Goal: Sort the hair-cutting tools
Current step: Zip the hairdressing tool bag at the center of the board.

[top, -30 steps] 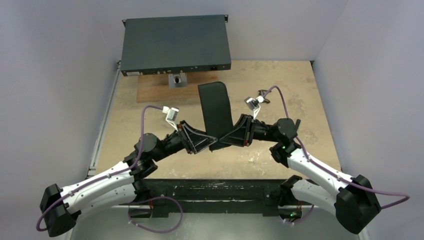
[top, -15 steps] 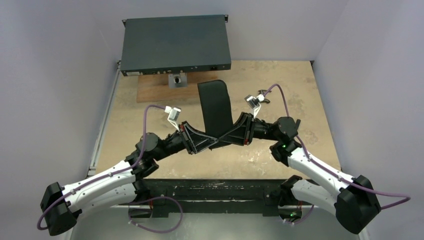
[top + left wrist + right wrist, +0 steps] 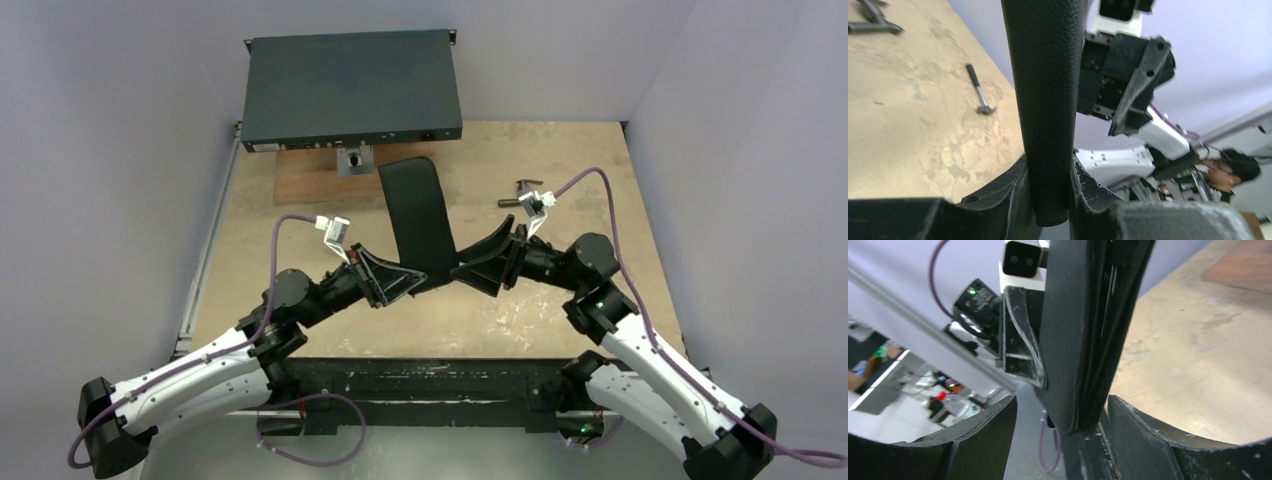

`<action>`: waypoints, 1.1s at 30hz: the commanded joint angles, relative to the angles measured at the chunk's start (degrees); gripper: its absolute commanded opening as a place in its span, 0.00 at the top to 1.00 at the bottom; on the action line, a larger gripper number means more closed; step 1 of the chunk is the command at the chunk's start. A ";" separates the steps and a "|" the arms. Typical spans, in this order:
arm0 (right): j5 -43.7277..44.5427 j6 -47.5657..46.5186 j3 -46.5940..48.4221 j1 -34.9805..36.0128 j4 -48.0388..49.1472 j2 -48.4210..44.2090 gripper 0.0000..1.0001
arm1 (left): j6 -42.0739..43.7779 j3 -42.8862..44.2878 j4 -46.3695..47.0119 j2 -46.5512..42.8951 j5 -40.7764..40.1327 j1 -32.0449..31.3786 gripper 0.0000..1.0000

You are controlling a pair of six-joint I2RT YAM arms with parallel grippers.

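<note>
left claw [image 3: 1048, 197] is clenched on the bottom end of the one black pouch [image 3: 415, 210], holding it upright above the table [image 3: 250, 230]. That's probably so the right claw [image 3: 1060, 407], jaws apart and straddling it without contact, can get at it. Zero hair-cutting tools in plain view; the dark strips at the pouch edge may be them, can't tell. On the table: one hammer [image 3: 977, 89], one T-fitting [image 3: 522, 192].

Pale lilac walls [image 3: 120, 150] around tan tabletop [image 3: 580, 180]

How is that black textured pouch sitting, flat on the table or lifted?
Lifted: the left gripper clamps the black textured pouch at one end, clear of the tan tabletop.
</note>
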 commanded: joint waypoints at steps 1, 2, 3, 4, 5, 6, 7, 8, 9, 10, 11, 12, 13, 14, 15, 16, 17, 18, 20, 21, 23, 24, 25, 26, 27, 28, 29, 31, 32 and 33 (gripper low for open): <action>12.39 -11.68 1.73 1.95 -13.98 -5.66 0.34 | 3.08 5.03 -1.73 -3.15 -14.00 -0.17 1.00; 14.95 -12.46 1.74 3.57 -15.06 -6.33 0.35 | 2.77 5.59 -2.12 -3.02 -16.32 -0.13 1.00; 17.92 -13.68 1.99 5.17 -16.15 -6.93 0.36 | 1.92 6.32 -3.08 -2.67 -18.24 -0.19 1.00; 21.75 -15.01 2.61 7.52 -17.63 -7.20 0.38 | 1.01 7.47 -3.60 -2.01 -19.74 -0.18 1.00; 25.63 -16.38 3.45 10.03 -19.15 -7.17 0.39 | -0.01 8.48 -4.48 -1.29 -21.17 -0.23 1.00; 29.93 -17.55 4.44 12.44 -20.42 -6.90 0.40 | -1.60 9.81 -6.26 -0.43 -22.81 -0.19 1.00; 33.74 -18.42 5.27 14.79 -21.28 -6.52 0.41 | -3.21 10.91 -7.61 0.21 -24.23 -0.35 1.00; 36.80 -19.29 6.12 16.71 -21.84 -5.77 0.42 | -4.29 11.73 -8.35 1.00 -25.51 -0.55 1.00; 40.45 -19.89 7.03 18.49 -21.94 -5.18 0.43 | -5.40 12.59 -9.17 1.36 -27.08 -0.84 1.00; 42.42 -20.47 7.73 20.07 -23.18 -4.51 0.44 | -6.47 13.26 -9.95 1.60 -28.62 -1.23 1.00; 44.12 -20.88 8.34 21.46 -23.60 -3.91 0.45 | -7.37 13.70 -10.08 1.85 -30.08 -1.55 1.00; 46.12 -21.23 8.81 22.77 -23.62 -3.18 0.46 | -8.31 14.17 -10.31 2.09 -31.47 -1.82 1.00; 47.85 -21.44 9.33 23.79 -23.78 -2.54 0.47 | -9.18 14.72 -10.81 2.43 -33.03 -2.16 1.00; 49.34 -21.56 9.79 24.90 -23.59 -1.80 0.48 | -9.91 15.44 -11.50 2.83 -34.27 -2.46 1.00; 50.68 -21.66 10.22 25.84 -23.37 -1.09 0.49 | -10.52 16.20 -12.21 3.34 -35.16 -2.73 1.00; 51.80 -21.73 10.75 26.77 -23.05 -0.46 0.50 | -10.85 17.22 -13.06 3.95 -35.99 -3.04 1.00; 52.79 -21.79 11.30 27.55 -22.47 0.08 0.50 | -11.11 18.11 -13.92 4.60 -36.81 -3.34 1.00; 53.53 -21.85 11.80 28.09 -22.32 0.53 0.51 | -11.40 18.90 -14.60 5.24 -37.16 -3.75 1.00; 54.92 -21.91 13.11 28.99 -22.33 2.04 0.53 | -11.53 20.02 -15.02 6.18 -37.97 -4.35 1.00; 55.06 -22.12 13.88 29.27 -22.35 2.88 0.55 | -11.63 20.53 -15.34 6.62 -38.16 -4.52 1.00; 55.31 -22.33 15.39 29.77 -22.32 4.93 0.58 | -12.06 21.41 -16.11 7.29 -38.42 -4.79 1.00; 55.25 -22.57 15.89 30.00 -21.71 5.55 0.60 | -12.06 21.67 -16.42 7.56 -38.64 -4.90 1.00; 55.24 -22.71 16.29 30.33 -20.83 6.01 0.62 | -12.16 21.93 -16.85 7.70 -38.87 -5.12 1.00; 55.33 -22.99 16.82 30.58 -20.44 6.39 0.62 | -12.21 22.08 -17.21 7.86 -39.20 -5.28 1.00; 55.47 -23.19 17.45 30.71 -20.30 6.86 0.63 | -12.20 22.18 -17.30 7.94 -39.47 -5.45 1.00; 55.80 -23.52 18.13 30.83 -20.54 7.42 0.64 | -12.16 22.28 -17.41 7.99 -39.54 -5.52 1.00; 56.09 -23.73 18.95 30.99 -20.86 8.06 0.65 | -12.14 22.40 -17.57 8.10 -39.60 -5.54 1.00; 56.16 -24.41 20.18 31.17 -21.14 9.21 0.68 | -12.31 22.69 -18.07 8.34 -39.56 -5.63 1.00; 56.23 -24.64 20.75 31.22 -21.36 9.81 0.70 | -12.23 22.80 -18.13 8.36 -39.64 -5.63 1.00; 56.13 -24.89 21.25 31.23 -21.65 10.45 0.71 | -12.10 22.89 -18.21 8.42 -39.63 -5.63 1.00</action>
